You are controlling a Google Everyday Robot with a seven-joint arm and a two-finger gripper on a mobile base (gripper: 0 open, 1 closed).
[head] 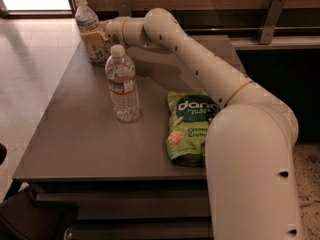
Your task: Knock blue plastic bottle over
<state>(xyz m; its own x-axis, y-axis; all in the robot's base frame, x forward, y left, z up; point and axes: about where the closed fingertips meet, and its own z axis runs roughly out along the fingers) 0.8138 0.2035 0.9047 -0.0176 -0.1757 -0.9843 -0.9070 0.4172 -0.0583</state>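
Note:
The blue plastic bottle (86, 20), with a white cap and a pale label, stands at the table's far left corner and leans slightly to the left. My gripper (94, 40), with tan pads, is at the end of the long cream arm (200, 64) and sits against the bottle's right side, about halfway up. A clear ribbed water bottle (122, 86) stands upright just in front of the gripper, apart from it.
A green snack bag (189, 128) lies flat on the grey table (75, 134), right of the clear bottle and partly under my arm. The table's left edge runs close by the blue bottle. A wooden wall with metal brackets (270, 14) is behind.

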